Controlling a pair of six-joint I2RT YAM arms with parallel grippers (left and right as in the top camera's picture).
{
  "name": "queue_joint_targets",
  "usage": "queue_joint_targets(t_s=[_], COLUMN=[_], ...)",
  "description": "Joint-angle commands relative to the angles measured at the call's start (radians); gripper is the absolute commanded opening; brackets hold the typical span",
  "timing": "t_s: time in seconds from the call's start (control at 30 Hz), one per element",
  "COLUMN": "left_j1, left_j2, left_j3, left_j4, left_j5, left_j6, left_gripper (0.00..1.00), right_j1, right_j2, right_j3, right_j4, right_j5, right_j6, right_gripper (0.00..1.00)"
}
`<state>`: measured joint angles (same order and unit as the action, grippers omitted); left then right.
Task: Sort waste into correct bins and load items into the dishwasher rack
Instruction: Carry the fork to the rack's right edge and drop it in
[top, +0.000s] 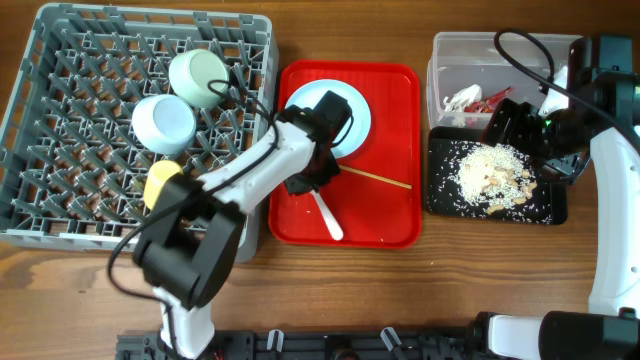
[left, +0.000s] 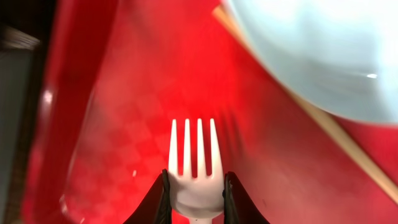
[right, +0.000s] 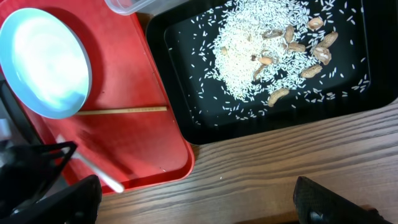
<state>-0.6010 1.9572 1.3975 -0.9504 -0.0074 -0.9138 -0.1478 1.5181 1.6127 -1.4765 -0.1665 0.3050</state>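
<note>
We are pinching the white fork (left: 198, 190) at its neck in our closed left end effector (left: 196, 180), near the red tray's (left: 124, 124) six o'clock edge, aiming to lift it level, clear of the chopstick (left: 336, 132) at three o'clock.

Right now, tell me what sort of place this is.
Probably a robot dish-clearing bench: grey dishwasher rack on a wooden table, red serving tray holding a fork, black tray of rice scraps.

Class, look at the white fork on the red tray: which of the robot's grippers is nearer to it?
Left. The left gripper has the fork pinched between its fingers; the right gripper hangs away over the black tray.
</note>
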Motion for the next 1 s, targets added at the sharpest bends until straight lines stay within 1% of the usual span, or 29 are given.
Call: queue_joint_targets(t_s=[0.0, 0.03, 0.1, 0.13, 0.17, 0.23, 0.3, 0.33, 0.4, 0.47, 0.53, 0.6, 0.67, 0.77, 0.9, 0.93, 0.97], left_j1=[0.004, 0.005, 0.011, 0.026, 0.039, 0.076, 0.130, 0.150, 0.212, 0.258, 0.300, 0.336, 0.351, 0.357, 0.357, 0.357, 0.357], left_j2=[-0.132, -0.173, -0.221, -0.270, -0.295, -0.348, -0.401, -0.416, -0.441, -0.441, -0.428, -0.409, -0.388, -0.334, -0.256, -0.246, -0.224], left_j3=[-0.002, -0.002, -0.002, -0.002, -0.002, -0.002, -0.002, -0.002, -0.002, -0.003, -0.003, -0.004, -0.004, -0.004, -0.004, -0.004, -0.004], left_j4=[-0.008, -0.008, -0.008, -0.009, -0.010, -0.011, -0.003, 0.001, 0.024, 0.043, 0.065, 0.088, 0.106, 0.121, 0.128, 0.129, 0.133], left_j5=[-0.037, -0.063, -0.113, -0.167, -0.193, -0.242, -0.245, -0.245, -0.245, -0.243, -0.244, -0.243, -0.226, -0.161, -0.158, -0.158, -0.158], left_j6=[0.158, 0.225, 0.284, 0.327, 0.352, 0.418, 0.516, 0.554, 0.680, 0.754, 0.781, 0.780, 0.780, 0.780, 0.780, 0.780, 0.780], left_gripper=[0.14, 0.16, 0.17, 0.20, 0.20, 0.18, 0.12, 0.12, 0.12, 0.12, 0.09, 0.04, 0.04, 0.06, 0.05, 0.06, 0.11], right_j1=[-0.003, -0.003, -0.003, -0.003, -0.003, -0.003, -0.003, -0.003, -0.003, -0.003, -0.003, -0.003, -0.003, -0.003, -0.003, -0.003, -0.003], right_j2=[-0.010, -0.010, -0.010, -0.010, -0.010, -0.010, -0.010, -0.010, -0.010, -0.010, -0.010, -0.010, -0.010, -0.010, -0.010, -0.010, -0.010], right_j3=[0.016, 0.016, 0.016, 0.016, 0.016, 0.016, 0.016, 0.016, 0.016, 0.016, 0.016, 0.016, 0.016, 0.016, 0.016, 0.016, 0.016], right_j4=[0.010, 0.013, 0.014, 0.014, 0.014, 0.017, 0.018, 0.019, 0.021, 0.021, 0.021, 0.021, 0.021, 0.021, 0.020, 0.020, 0.021], right_j5=[0.009, 0.009, 0.009, 0.010, 0.010, 0.010, 0.009, 0.010, 0.009, 0.009, 0.009, 0.009, 0.009, 0.009, 0.009, 0.009, 0.009], right_j6=[-0.014, -0.014, -0.014, -0.015, -0.015, -0.016, -0.016, -0.016, -0.015, -0.016, -0.016, -0.016, -0.016, -0.014, -0.014, -0.015, -0.014], right_gripper=[1.00, 1.00, 1.00, 1.00, 1.00, 1.00, 1.00, 1.00, 1.00, 1.00, 1.00, 1.00, 1.00, 1.00, 1.00, 1.00, 1.00])
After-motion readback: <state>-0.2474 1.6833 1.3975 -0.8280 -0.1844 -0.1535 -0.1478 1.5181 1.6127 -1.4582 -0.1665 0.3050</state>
